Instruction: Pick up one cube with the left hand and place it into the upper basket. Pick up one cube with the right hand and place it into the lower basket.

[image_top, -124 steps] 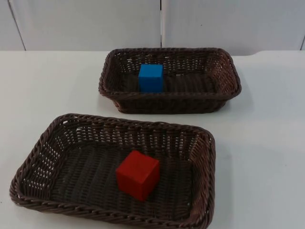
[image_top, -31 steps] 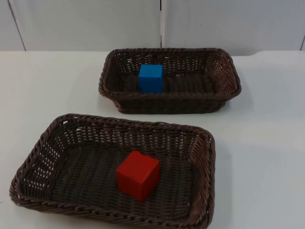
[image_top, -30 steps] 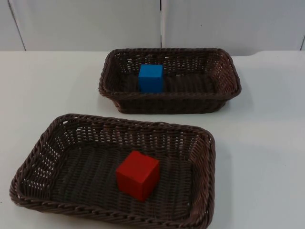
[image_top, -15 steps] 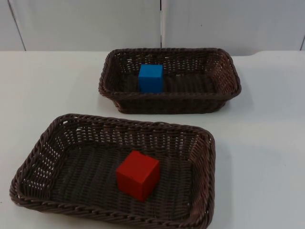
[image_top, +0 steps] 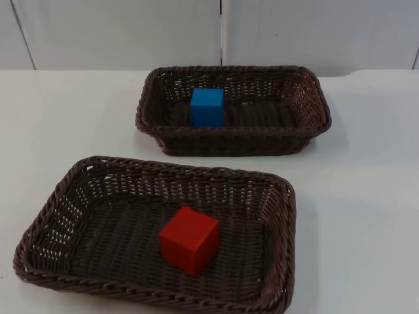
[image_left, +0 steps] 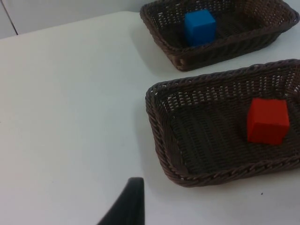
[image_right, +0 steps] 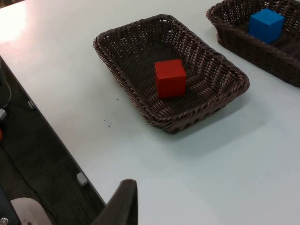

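Top view: two dark woven baskets sit on the white counter [image_top: 366,216], each holding one cube.
Upper basket [image_top: 233,134]: on the far side of the lower basket, close to the grey partition wall [image_top: 118,33], with a strip of bare counter between the two baskets.
Blue cube [image_top: 207,106]: inside the upper basket, against the wall that faces the lower basket, resting flat.
Lower basket [image_top: 85,190]: the landmark, on the near part of the counter, turned slightly askew to the upper basket.
Red cube [image_top: 189,239]: on the lower basket's floor, near its middle, clear of all four walls, turned at an angle to them.
Left claw [image_left: 125,206]: one black fingertip shows in the left wrist view, above bare counter well apart from the lower basket; I cannot tell how wide it stands.
Right claw [image_right: 121,205]: one black fingertip shows in the right wrist view, near the counter's edge, well apart from the lower basket; its opening probably cannot be judged from this.
Floor [image_right: 33,154]: dark, beyond the counter's edge in the right wrist view.
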Motion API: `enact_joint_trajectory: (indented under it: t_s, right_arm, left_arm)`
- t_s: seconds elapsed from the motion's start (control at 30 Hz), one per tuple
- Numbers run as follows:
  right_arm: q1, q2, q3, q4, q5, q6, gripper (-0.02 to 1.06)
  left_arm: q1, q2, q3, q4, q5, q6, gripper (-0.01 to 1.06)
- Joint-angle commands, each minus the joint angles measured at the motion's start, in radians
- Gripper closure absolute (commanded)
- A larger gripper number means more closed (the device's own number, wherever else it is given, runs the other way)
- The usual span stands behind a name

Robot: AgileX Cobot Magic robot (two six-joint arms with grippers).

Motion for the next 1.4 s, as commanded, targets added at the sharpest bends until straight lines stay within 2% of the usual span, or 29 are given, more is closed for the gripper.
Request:
enact_joint_trajectory:
  t_s: [0.0, 1.37]
  right_arm:
    - [0.001, -0.003, 0.002, -0.003, -0.005, -0.008, -0.01]
    - [-0.003, -0.003, 0.002, -0.001, -0.005, -0.008, -0.01]
  left_arm:
    - [-0.001, -0.005, 0.005, -0.013, 0.000, 0.001, 0.00]
    - [-0.001, -0.005, 0.005, -0.011, 0.000, 0.001, 0.00]
